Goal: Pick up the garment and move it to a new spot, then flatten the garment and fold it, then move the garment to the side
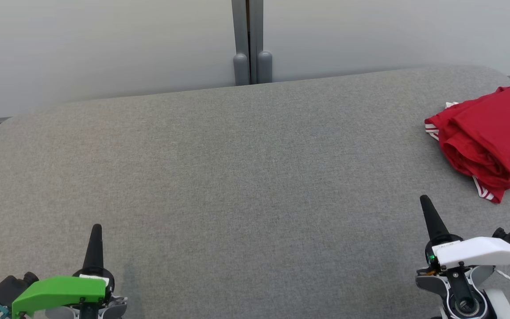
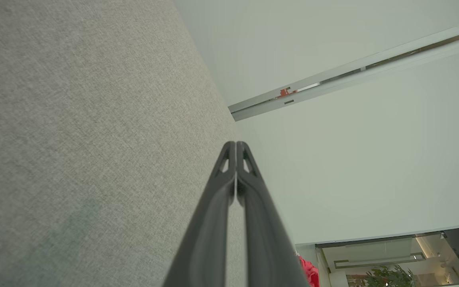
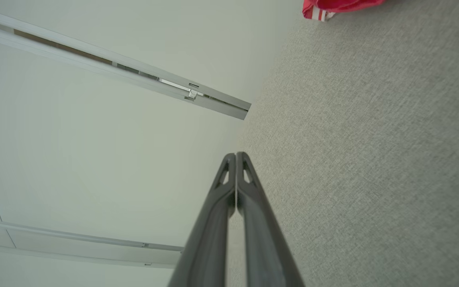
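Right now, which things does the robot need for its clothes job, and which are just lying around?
For the job: red garment, bunched up at the far right; left claw, shut; right claw, shut, the nearer one to the garment.
Just around: grey table underneath everything; grey post behind it.

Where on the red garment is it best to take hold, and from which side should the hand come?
I would take the red garment by the thick rolled folds on its left edge, with the right hand coming from the near left. Those folds rise off the gray surface and face that hand, now shut; the flat top gives little to pinch.
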`<state>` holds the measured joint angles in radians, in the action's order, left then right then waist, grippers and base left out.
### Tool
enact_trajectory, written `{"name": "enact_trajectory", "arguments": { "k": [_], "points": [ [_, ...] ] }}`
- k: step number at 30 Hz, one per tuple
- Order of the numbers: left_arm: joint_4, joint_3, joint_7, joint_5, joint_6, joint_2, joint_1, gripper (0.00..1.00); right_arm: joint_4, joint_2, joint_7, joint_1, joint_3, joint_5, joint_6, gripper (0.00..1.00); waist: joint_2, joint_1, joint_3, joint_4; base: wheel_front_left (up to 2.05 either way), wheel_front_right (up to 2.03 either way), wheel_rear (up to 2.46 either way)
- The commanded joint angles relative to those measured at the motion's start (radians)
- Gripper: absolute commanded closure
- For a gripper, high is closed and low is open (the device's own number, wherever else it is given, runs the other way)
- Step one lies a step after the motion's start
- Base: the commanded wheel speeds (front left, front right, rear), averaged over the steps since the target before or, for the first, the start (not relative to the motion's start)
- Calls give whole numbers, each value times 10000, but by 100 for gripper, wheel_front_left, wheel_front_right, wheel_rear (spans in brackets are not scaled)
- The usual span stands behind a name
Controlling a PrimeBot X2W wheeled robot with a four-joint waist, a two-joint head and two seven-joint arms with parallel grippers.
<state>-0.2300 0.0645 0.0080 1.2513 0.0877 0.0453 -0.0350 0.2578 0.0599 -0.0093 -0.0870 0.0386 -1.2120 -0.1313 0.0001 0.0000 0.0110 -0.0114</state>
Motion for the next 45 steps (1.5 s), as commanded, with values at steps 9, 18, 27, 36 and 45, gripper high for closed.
{"name": "enact_trajectory", "arguments": {
  "k": [9, 18, 27, 36, 45],
  "points": [
    [7, 162, 249, 872, 139, 65, -356, 100, -127, 51, 272, -200, 155, -987, 6, 100, -1, 0, -14, 20, 0, 0, 0],
    [-38, 245, 448, 1542, 213, 68, -486, 100, -139, 47, 483, -217, 273, -1760, 7, 100, -1, 0, -28, 40, 0, 0, 0],
    [-76, 329, 641, 2146, 290, 72, -577, 100, -150, 39, 679, -229, 373, -2453, 8, 100, -1, 0, -41, 59, 0, 0, 0],
    [-113, 416, 815, 2739, 369, 75, -671, 100, -159, 31, 872, -236, 476, -3115, 7, 100, -1, 0, -55, 79, 0, 0, 0],
    [-144, 489, 981, 3264, 421, 79, -754, 100, -162, 22, 1045, -242, 576, -3730, 4, 100, -1, 0, -68, 99, 0, 0, 0]
  ]
}}
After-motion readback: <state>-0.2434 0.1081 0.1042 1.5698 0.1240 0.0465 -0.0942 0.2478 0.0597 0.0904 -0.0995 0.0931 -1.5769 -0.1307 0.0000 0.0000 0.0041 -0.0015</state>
